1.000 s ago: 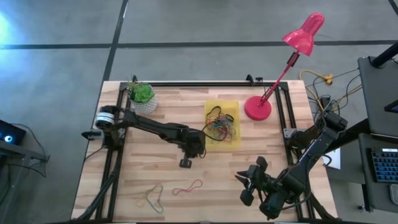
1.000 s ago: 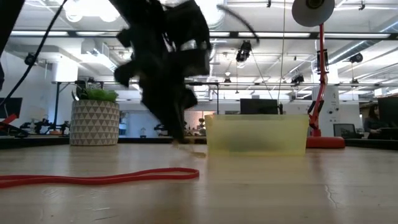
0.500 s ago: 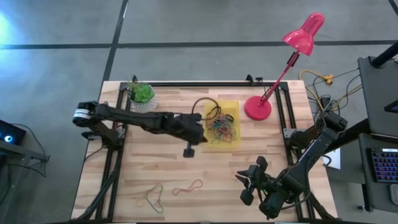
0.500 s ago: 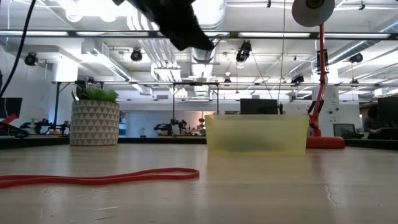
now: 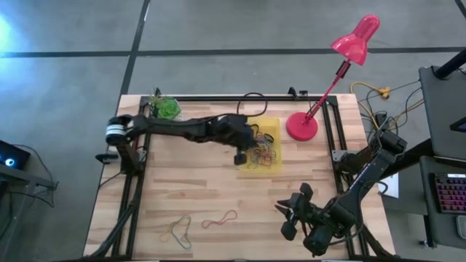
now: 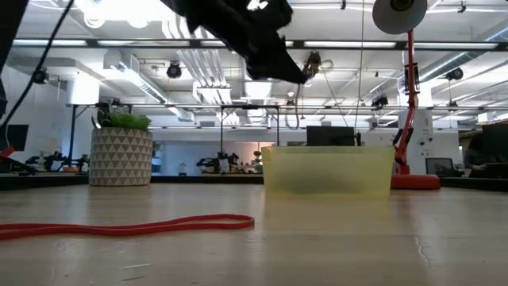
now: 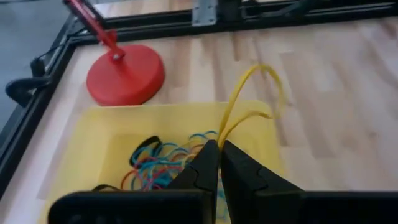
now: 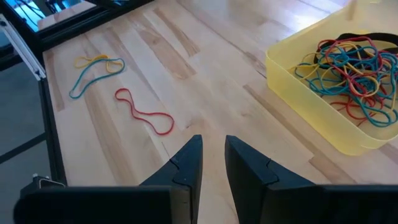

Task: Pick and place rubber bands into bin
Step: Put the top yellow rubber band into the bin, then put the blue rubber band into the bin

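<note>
One band in hand: a yellow rubber band (image 7: pixel 249 102) is pinched between the left gripper (image 7: pixel 219 163) fingertips, its loop sticking out past them over the bin (image 7: pixel 93 140).
Bands in bin: a tangled heap (image 8: pixel 348 65) of red, blue, yellow and black loops on the tray floor.
Bands left on table: three near the front edge, well apart from the bin; a red rubber band (image 5: pixel 220 218) lies alone, and a blue one (image 8: pixel 84 81) and a yellow one (image 8: pixel 98 61) overlap just beside it.
Handling (judgement): very light, limp, easily snagged; the held loop keeps a springy arc, so it may cling to a finger on release. Flat loops are best nipped on a single strand, fingertips pressed down to the wood.
Left gripper: jaws nearly closed on the yellow band, raised above the bin's near-left edge.
Right gripper (image 8: pixel 212 158): narrow gap between the fingers, holding nothing; waits at the front right of the table.
Left wrist view only: shows the grip itself and the band's colour.
Right wrist view only: separates the blue and yellow loops, which the high view blurs together.
Low view only: shows the gripper's height above the bin, with a thin loop dangling.
Surroundings: red lamp base (image 7: pixel 124 73) just beyond the bin; potted plant (image 5: pixel 165 109) at the back left.
</note>
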Robot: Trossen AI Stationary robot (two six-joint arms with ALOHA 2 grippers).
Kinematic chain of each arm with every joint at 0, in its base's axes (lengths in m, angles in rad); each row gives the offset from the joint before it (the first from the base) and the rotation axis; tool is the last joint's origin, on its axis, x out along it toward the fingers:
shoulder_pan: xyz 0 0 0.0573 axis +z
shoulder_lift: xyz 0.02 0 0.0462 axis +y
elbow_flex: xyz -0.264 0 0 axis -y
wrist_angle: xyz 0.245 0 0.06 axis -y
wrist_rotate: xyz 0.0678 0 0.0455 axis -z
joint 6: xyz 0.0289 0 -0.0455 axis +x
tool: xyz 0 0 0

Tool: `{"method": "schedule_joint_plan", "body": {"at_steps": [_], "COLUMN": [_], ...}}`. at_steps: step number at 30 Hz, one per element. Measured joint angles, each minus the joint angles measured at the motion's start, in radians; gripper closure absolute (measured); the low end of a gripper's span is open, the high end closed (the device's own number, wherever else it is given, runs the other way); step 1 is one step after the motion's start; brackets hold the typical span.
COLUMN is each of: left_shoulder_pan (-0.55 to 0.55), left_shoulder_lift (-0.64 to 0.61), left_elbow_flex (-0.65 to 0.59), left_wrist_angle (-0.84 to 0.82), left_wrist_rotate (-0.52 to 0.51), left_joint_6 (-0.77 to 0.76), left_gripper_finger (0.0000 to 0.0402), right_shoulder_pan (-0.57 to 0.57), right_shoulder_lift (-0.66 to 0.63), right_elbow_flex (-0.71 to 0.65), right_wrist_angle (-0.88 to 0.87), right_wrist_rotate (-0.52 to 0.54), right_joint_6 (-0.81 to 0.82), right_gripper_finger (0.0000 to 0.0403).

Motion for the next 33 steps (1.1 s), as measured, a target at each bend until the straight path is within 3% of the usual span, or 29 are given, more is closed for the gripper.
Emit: {"method": "schedule_joint_plan", "body": {"at_steps": [12, 18, 24, 28, 33], "left_shoulder_pan": [0.032, 0.032, 0.028, -0.009, -0.125], "left_shoulder_lift": [0.144, 0.139, 0.093, 0.009, -0.113], "left_elbow_flex": [0.057, 0.054, 0.055, 0.042, -0.023], "left_wrist_angle": [0.002, -0.001, -0.081, -0.225, -0.398], "left_wrist_rotate": [0.016, 0.022, 0.055, 0.14, 0.147], "left_joint_6": [-0.005, -0.003, -0.026, -0.061, -0.122], "left_gripper_finger": [0.0397, 0.0339, 0.0289, 0.0284, 0.0283], "right_shoulder_pan": [-0.006, -0.006, -0.006, -0.006, -0.008], "right_shoulder_lift": [0.0, 0.0, 0.0, 0.0, 0.0], "right_elbow_flex": [0.0, -0.004, -0.007, -0.01, -0.017], "right_wrist_angle": [0.029, 0.036, 0.035, 0.037, 0.037], "right_wrist_rotate": [0.0, 0.0, 0.0, 0.0, 0.0], "right_joint_6": [0.003, -0.005, -0.013, -0.044, -0.108], "right_gripper_finger": [0.0344, 0.0344, 0.0344, 0.0344, 0.0344]}}
